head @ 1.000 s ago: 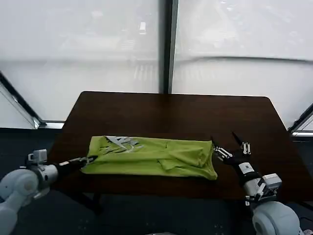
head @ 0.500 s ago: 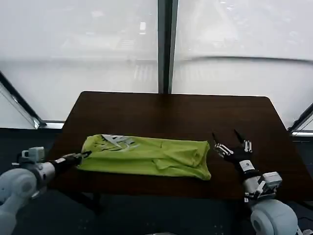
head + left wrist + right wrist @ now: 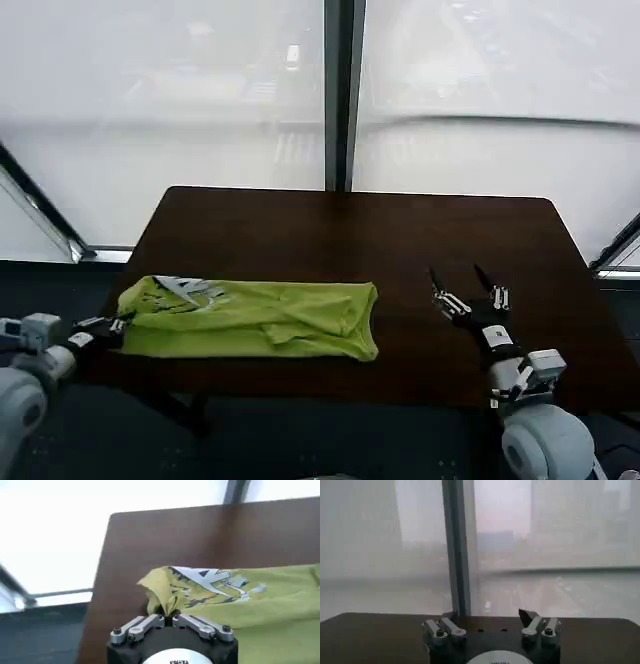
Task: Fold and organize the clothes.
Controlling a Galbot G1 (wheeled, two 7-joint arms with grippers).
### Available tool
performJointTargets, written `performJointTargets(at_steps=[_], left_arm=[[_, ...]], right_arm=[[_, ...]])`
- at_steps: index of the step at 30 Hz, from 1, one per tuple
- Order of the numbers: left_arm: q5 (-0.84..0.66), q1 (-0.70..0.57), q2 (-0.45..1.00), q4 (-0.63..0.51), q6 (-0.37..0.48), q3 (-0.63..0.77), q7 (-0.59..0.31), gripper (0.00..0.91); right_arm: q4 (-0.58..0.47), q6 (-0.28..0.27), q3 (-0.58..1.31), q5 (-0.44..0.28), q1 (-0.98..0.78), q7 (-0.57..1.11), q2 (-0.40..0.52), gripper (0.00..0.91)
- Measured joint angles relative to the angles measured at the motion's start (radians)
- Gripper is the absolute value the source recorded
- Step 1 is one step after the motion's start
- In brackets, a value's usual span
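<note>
The clothes are one lime-green T-shirt (image 3: 250,318), folded into a long band along the front left of the dark brown table (image 3: 400,240), its white print (image 3: 185,288) at the left end. My left gripper (image 3: 115,324) is shut on that left end at the table's left edge. In the left wrist view a bunch of the green shirt (image 3: 165,597) rises from between my left gripper's (image 3: 168,617) closed jaws. My right gripper (image 3: 468,290) hovers open over the table's front right, well to the right of the shirt, holding nothing. My right gripper (image 3: 490,622) stands wide apart in the right wrist view.
Tall windows with a dark mullion (image 3: 340,95) stand behind the table. The shirt's left end reaches the table's left edge. Bare tabletop lies behind the shirt and between it and my right gripper.
My left gripper has pulled the shirt steadily to the left along the table's front, so its right end now lies far from my right gripper. The right gripper has barely moved.
</note>
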Motion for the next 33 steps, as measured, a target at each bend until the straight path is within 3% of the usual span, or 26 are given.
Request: performJointTargets(at_steps=[5,11,25,33], left_arm=[[-0.174,0.007,-0.044,-0.069,0.0,-0.007,-0.1,0.0],[-0.452,-0.058,-0.098,-0.16,-0.001,0.071,-0.125,0.0],[-0.491,-0.304,-0.208,-0.113,-0.002,0.405,-0.175,0.0],[-0.476,-0.346,-0.256,-0.119,-0.002,0.553,-0.187,0.0]], right_arm=[[0.022,0.0,0.019,-0.005,-0.022,0.002,0.019,0.878],[0.056,0.009,0.065,-0.013,-0.059,-0.016,0.051,0.878],[0.066,0.049,0.149,-0.102,-0.145,-0.027,0.135,0.878],[0.049,0.047,0.159,-0.111,-0.147,-0.025,0.15,0.878]])
